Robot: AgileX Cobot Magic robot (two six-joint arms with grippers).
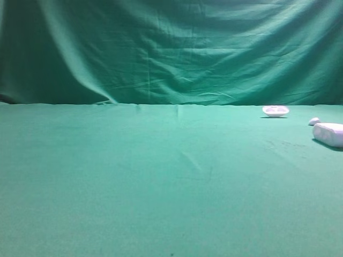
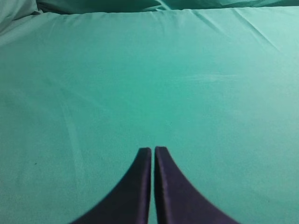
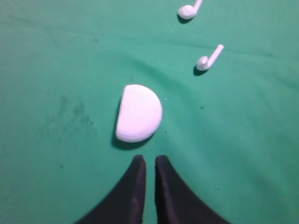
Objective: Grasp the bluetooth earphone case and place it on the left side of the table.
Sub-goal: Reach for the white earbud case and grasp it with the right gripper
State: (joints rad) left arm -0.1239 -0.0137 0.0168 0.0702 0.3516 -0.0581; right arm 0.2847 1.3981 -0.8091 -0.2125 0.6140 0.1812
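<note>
Sideways, the bluetooth earphone case point(image 1: 328, 134) lies, long axis left-right.

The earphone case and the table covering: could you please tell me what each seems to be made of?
The earphone case looks like smooth, matte white plastic: rounded edges, even surface, soft shading. The table covering looks like woven green cloth, matte, with creases and faint smudges.

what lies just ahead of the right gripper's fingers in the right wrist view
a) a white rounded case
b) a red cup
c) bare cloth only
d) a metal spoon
a: the bluetooth earphone case lies on the green table just ahead of the right gripper, its fingers nearly together, with two loose earbuds beyond it.
</note>
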